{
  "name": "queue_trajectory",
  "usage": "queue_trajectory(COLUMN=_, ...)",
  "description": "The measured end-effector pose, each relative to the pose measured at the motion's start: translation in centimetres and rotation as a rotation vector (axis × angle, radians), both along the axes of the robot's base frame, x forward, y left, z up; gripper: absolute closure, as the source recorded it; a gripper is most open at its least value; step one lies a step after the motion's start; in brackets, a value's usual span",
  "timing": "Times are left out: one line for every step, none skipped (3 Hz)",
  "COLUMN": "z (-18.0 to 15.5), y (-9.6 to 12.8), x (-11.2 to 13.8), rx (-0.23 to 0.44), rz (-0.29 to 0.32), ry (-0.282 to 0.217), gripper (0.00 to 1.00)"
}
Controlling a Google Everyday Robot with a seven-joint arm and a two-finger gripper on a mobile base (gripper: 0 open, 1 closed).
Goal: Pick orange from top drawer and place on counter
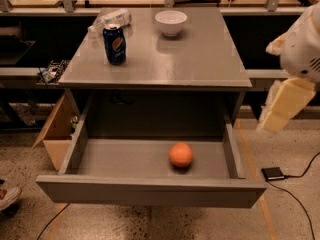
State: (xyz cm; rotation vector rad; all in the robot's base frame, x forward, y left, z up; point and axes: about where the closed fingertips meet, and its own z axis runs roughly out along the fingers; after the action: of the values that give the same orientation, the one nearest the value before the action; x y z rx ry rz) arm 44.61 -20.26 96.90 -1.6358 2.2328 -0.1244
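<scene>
The orange (180, 155) lies on the flat bottom of the open top drawer (150, 191), right of its middle and near the front panel. The drawer is pulled fully out of the grey cabinet. The counter (190, 59) is the cabinet's grey top, above and behind the drawer. My gripper (280, 109), cream-coloured on a white arm (305, 44), hangs in the air at the right edge of the view. It is to the right of the drawer and cabinet, above the floor, and apart from the orange. It holds nothing that I can see.
On the counter stand a blue Pepsi can (114, 44) at the left, a clear plastic bottle (110, 20) lying behind it, and a white bowl (171, 22) at the back middle. A cardboard box (55, 134) sits left of the cabinet. A small black device with a cable (273, 173) lies on the floor at the right.
</scene>
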Motion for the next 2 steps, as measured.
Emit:
queue_trajectory(z=-6.5, y=2.2, x=1.5, rx=0.081, rz=-0.135, ry=0.042, gripper=0.00)
queue_trajectory(z=-11.8, y=4.1, x=3.3, rx=0.150, rz=-0.277, ry=0.051, gripper=0.00)
